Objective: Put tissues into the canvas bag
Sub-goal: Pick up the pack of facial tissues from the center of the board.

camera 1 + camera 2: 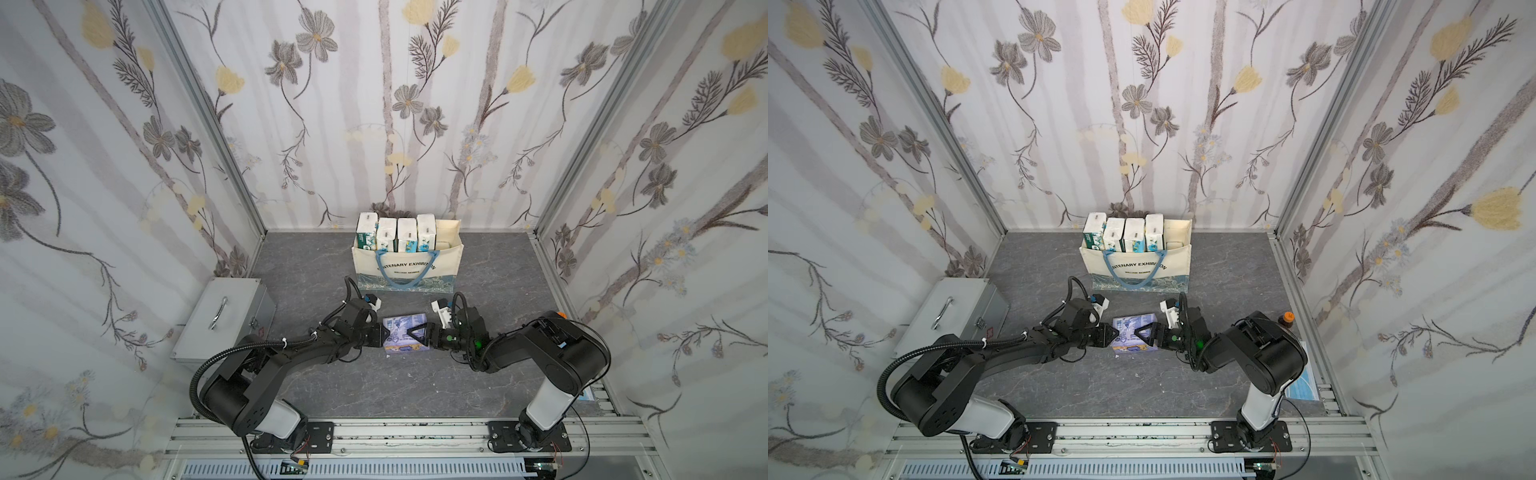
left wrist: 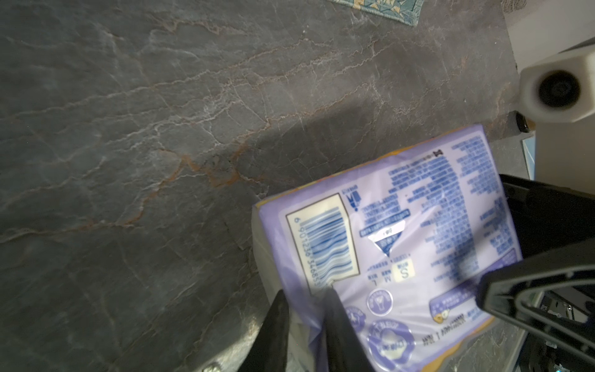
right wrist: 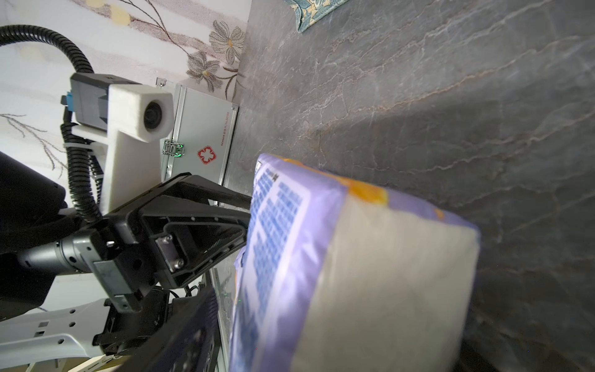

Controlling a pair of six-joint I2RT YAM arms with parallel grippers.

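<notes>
A lavender tissue pack lies flat at mid-table between both grippers. My left gripper is shut on the pack's left edge, pinching the wrap by the barcode. My right gripper stands open around the pack's right end; one of its fingers shows a small gap to the wrap. Behind them the cream canvas bag stands upright, holding several upright tissue packs. Its right end has room.
A silver metal case lies at the left wall. At the right edge are a blue mask packet and an orange-capped bottle. Floral walls enclose three sides.
</notes>
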